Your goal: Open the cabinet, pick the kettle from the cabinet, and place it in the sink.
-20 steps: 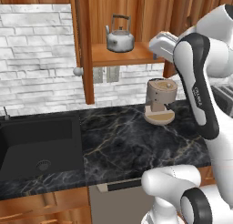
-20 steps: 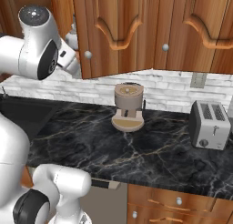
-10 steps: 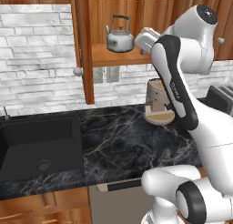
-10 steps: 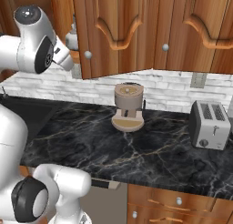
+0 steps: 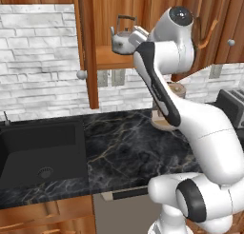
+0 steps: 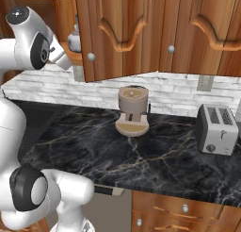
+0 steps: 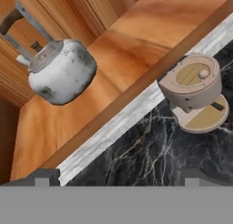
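The cabinet stands open, its left door swung out edge-on. On its wooden shelf sits the silver kettle, upright with its dark bail handle raised. My gripper hovers just to the kettle's right at shelf height, apart from it. In the hand view the kettle lies at the upper left on the shelf, well ahead of the gripper, whose fingertips stand wide apart and open with nothing between them. The black sink lies at the lower left, below the cabinet. From the right base view, the kettle peeks past the door edge.
A round wooden appliance stands on the dark marble counter against the brick wall, under the shelf's right end. A silver toaster sits further right. The open right door juts out beside the arm.
The arm has swung left along the shelf, bringing the hand from near the right door to just beside the kettle. The jaws stayed open.
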